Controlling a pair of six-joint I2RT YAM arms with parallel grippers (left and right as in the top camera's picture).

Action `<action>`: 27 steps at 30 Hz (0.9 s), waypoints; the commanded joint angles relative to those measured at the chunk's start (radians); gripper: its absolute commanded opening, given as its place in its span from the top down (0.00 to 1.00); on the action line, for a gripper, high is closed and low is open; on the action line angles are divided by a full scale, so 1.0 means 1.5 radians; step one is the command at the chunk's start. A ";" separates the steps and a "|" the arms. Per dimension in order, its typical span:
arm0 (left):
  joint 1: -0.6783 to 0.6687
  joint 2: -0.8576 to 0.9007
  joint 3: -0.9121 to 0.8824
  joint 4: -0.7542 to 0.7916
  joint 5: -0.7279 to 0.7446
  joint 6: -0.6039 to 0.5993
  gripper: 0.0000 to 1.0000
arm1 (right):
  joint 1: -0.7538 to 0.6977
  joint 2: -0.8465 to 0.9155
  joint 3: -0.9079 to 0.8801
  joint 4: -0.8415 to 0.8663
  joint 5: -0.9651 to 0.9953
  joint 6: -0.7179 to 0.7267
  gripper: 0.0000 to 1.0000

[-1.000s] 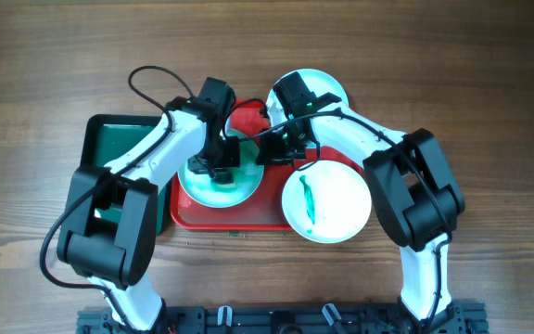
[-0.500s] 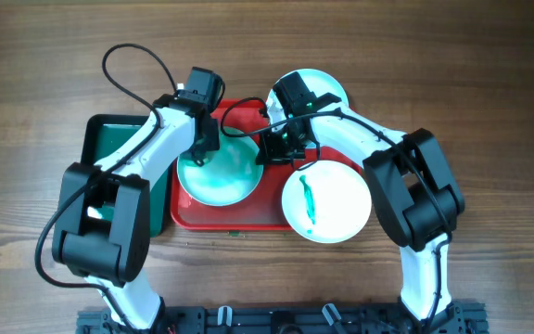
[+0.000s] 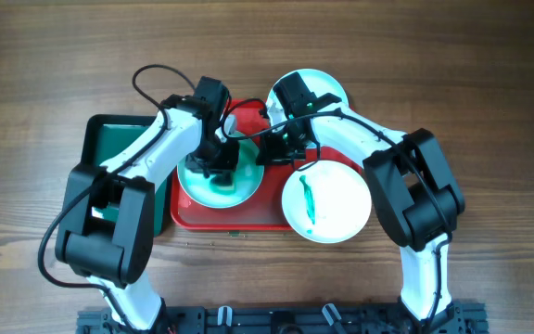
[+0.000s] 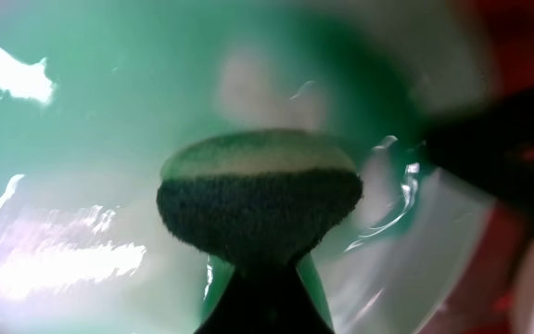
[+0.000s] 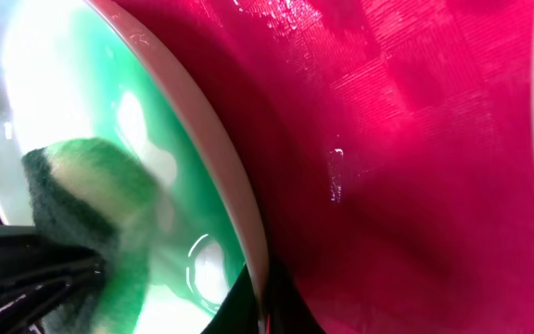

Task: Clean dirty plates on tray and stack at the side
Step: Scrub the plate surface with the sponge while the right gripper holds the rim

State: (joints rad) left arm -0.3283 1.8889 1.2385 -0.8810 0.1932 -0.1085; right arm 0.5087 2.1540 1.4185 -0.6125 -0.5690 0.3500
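Near plate (image 3: 327, 199): it is seen nearest to the robot base, at the near right corner of the red tray (image 3: 248, 218). It overlaps the rim there and lies mostly over the tray. A short teal-green streak is seen left of its middle.

Red tray: it is placed in the middle of the table, between the two arms.

Middle plate (image 3: 202, 190): it is laid inside the red tray, in the left part. Its surface is covered with a wide teal-green smear.

Left gripper (image 3: 219, 160): it is lowered over the middle plate. The fingers are closed together on the sponge (image 4: 258, 195).

Sponge: a dark green scouring side and a pale layer are shown. It is pressed on the smeared face of the middle plate.

Right gripper (image 3: 281, 144): it is set at the right edge of the middle plate. In the right wrist view the plate rim is seen to be pinched between the closed fingers, with bare red tray to the right of it.

Green tray (image 3: 109, 139): it is placed just beside the red tray, on the left, partly hidden under the left arm.

Far plate (image 3: 332, 88): it is seen at the far right of the red tray, partly covered by the right arm. It cannot be told if it touches the tray.
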 commanded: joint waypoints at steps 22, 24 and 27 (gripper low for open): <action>-0.001 0.011 0.004 -0.052 -0.026 -0.160 0.96 | 0.000 0.010 -0.013 -0.003 0.014 -0.004 0.96; -0.008 0.011 0.004 -0.046 0.077 -0.131 0.96 | 0.000 0.010 -0.013 -0.003 0.014 -0.004 0.96; -0.010 0.011 0.004 -0.014 0.095 -0.125 0.96 | 0.000 0.010 -0.013 -0.003 0.014 -0.004 0.96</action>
State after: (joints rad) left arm -0.3313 1.8889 1.2430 -0.9386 0.1646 -0.3382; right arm 0.5098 2.1540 1.4178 -0.6125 -0.5694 0.3458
